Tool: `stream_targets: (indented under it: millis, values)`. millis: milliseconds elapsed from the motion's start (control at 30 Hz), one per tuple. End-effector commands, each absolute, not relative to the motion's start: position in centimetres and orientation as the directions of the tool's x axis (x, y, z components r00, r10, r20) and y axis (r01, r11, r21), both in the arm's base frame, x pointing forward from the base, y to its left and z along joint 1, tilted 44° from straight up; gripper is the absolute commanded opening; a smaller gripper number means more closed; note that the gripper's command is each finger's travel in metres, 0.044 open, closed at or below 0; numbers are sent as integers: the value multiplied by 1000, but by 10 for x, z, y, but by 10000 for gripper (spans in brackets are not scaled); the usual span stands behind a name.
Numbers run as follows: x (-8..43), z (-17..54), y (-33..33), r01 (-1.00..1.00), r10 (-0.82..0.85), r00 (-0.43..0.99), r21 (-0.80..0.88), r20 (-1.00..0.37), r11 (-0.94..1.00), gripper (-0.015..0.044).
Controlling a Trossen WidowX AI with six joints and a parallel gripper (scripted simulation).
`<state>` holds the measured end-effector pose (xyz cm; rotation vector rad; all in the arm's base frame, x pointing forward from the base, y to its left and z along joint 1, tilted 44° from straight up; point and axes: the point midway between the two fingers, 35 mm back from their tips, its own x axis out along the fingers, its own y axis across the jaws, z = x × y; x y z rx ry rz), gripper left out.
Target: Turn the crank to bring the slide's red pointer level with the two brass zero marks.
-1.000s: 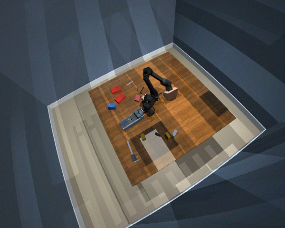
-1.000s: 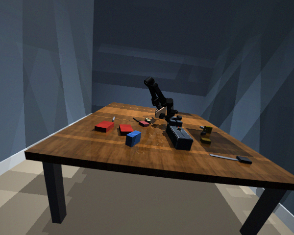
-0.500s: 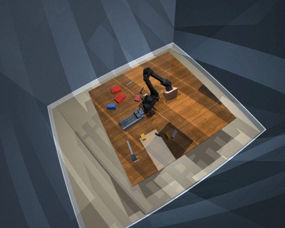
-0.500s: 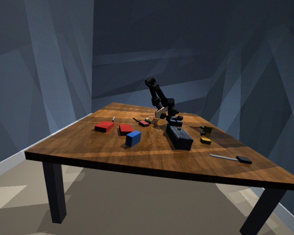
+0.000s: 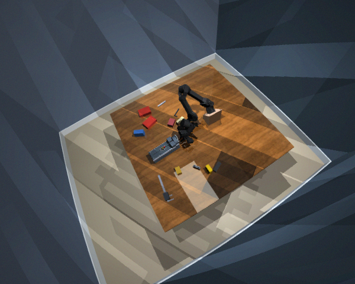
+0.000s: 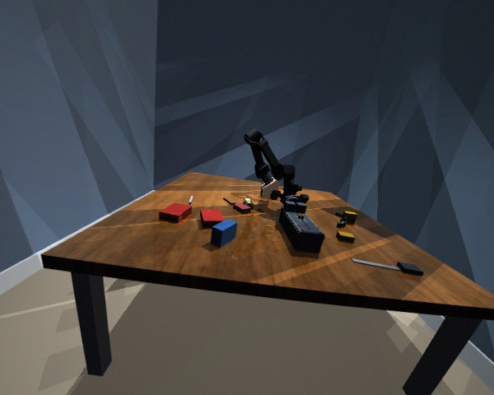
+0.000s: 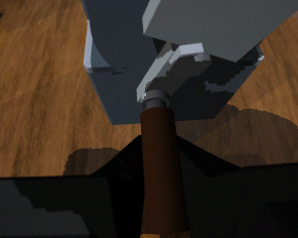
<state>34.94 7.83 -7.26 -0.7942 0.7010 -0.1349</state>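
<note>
The gripper (image 5: 186,141) (image 7: 156,141) is clenched on the crank's brown handle (image 7: 161,169). The grey slide machine (image 5: 164,150) (image 6: 301,230) lies between the bench's (image 5: 245,134) (image 6: 255,282) middle and its edge farthest from the arm's base (image 5: 212,117) (image 6: 264,189). The red pointer (image 5: 163,148) (image 6: 300,214) is too small to judge against the zero marks.

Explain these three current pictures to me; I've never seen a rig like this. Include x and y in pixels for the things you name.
The black machine is a jointed robot arm (image 5: 188,106) (image 6: 267,148). One picture looks down from above, one across the table (image 5: 248,128) (image 6: 123,255) from a side, and one from the arm's wrist. Its gripper (image 7: 156,141) is closed on the brown crank handle (image 7: 161,169) of a long grey machine (image 5: 164,150) (image 6: 302,231). Around that lie two red blocks (image 5: 144,111) (image 5: 149,122) (image 6: 175,211) (image 6: 212,217), a blue block (image 5: 138,132) (image 6: 224,233) and smaller items.
</note>
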Motion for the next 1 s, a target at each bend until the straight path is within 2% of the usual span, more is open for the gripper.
stream_targets:
  millis: [0, 967]
  values:
    - [347, -76, 87, -164, -344, 771, -688, -536, 707, 0]
    - [344, -72, 103, -164, -343, 771, -687, -537, 708, 0]
